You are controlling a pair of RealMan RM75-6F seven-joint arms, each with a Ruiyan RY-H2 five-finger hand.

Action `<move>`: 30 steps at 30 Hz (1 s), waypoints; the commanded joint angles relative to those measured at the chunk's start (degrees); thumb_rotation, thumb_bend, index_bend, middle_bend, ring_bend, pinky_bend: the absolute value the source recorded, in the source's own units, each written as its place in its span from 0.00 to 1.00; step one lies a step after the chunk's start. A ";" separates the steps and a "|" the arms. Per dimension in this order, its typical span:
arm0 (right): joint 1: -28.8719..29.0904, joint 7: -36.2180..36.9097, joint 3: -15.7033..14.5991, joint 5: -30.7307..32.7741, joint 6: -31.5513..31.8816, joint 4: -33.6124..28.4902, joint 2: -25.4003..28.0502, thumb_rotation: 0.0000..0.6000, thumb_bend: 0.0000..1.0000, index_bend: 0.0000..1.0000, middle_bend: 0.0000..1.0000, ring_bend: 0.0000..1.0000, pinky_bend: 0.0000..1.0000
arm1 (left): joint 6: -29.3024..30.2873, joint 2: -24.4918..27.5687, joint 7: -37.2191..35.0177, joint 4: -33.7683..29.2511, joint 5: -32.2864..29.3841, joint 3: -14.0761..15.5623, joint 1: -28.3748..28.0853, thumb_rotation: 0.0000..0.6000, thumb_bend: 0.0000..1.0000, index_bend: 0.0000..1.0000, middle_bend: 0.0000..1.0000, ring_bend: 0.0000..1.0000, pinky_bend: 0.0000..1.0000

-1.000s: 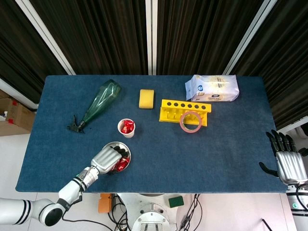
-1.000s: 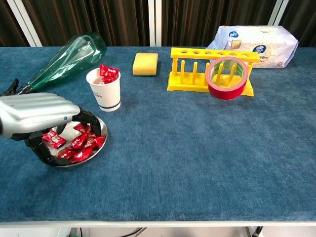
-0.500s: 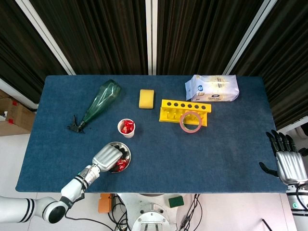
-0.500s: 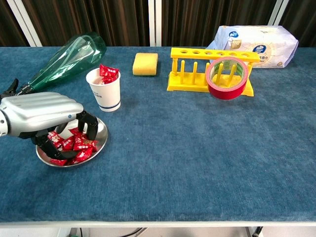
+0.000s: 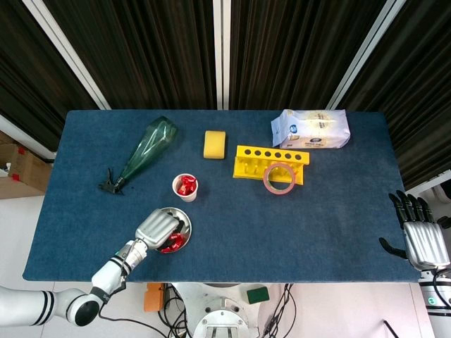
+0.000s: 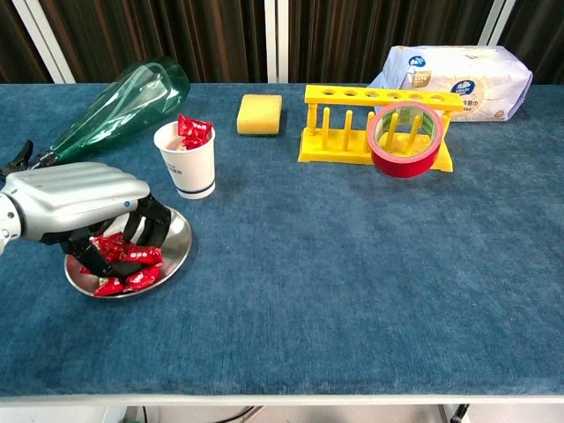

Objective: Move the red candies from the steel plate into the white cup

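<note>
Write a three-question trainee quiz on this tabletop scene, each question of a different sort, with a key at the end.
1. True or false: the left robot hand is over the steel plate with its fingers down among the red candies.
2. Multiple choice: what leans against the yellow test tube rack? A) the yellow sponge B) the red tape roll C) the green bottle
3. Fill in: the white cup already holds some red ____.

Key
1. True.
2. B, the red tape roll.
3. Candies; wrappers show above its rim.
</note>
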 commanded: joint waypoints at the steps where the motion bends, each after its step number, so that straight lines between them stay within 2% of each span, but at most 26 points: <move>1: 0.01 0.00 0.00 0.02 -0.03 -0.02 0.02 1.00 0.20 0.00 0.00 0.00 0.00 | 0.64 -0.07 -0.61 -0.02 0.74 -0.41 0.28 1.00 0.34 0.56 0.54 0.50 0.64; 12: 0.18 -0.16 0.00 0.23 -0.41 -0.02 -0.02 1.00 0.20 0.00 0.00 0.00 0.00 | 2.74 1.73 -1.87 -1.96 3.20 -2.01 0.95 1.00 0.34 0.59 0.56 0.52 0.65; 18: 0.35 -0.59 -0.04 0.35 -0.73 -0.07 -0.21 1.00 0.20 0.00 0.00 0.00 0.00 | 4.25 5.08 -1.08 -6.44 2.91 -4.90 0.32 1.00 0.34 0.59 0.57 0.53 0.66; 23: 0.27 -0.46 -0.01 0.27 -0.46 -0.10 -0.16 1.00 0.20 0.00 0.00 0.00 0.00 | 3.59 7.03 -0.47 -8.39 -1.72 -9.49 -1.93 1.00 0.34 0.60 0.57 0.53 0.66; 30: -0.09 0.77 0.07 -0.13 0.43 0.00 0.27 1.00 0.20 0.00 0.00 0.00 0.00 | 1.84 3.94 1.74 -3.94 -10.81 -14.44 -6.57 1.00 0.34 0.60 0.57 0.53 0.66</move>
